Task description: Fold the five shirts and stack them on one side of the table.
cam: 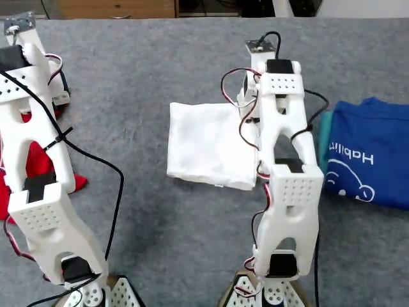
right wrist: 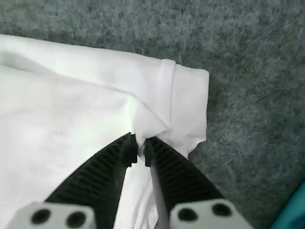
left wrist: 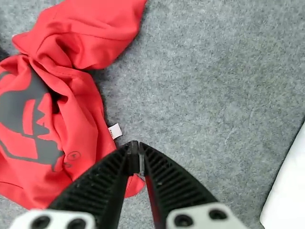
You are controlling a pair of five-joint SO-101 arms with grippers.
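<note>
A crumpled red shirt [left wrist: 52, 109] with a dark print lies at the table's left side [cam: 38, 163]. My left gripper [left wrist: 135, 153] is shut well above the grey cloth at that shirt's edge, beside a small white tag [left wrist: 115, 130]. A folded white shirt [cam: 208, 144] lies mid-table. My right gripper [right wrist: 139, 147] is at a corner of the white shirt [right wrist: 71, 119], closing on a fold of it. A folded blue shirt [cam: 370, 153] with white print lies at the right edge, on top of a teal one [cam: 326, 134].
The grey felt table cover [cam: 147, 77] is bare between the red and white shirts. A wooden cabinet [cam: 115, 7] stands beyond the far edge. Black cables trail from both arms across the near half.
</note>
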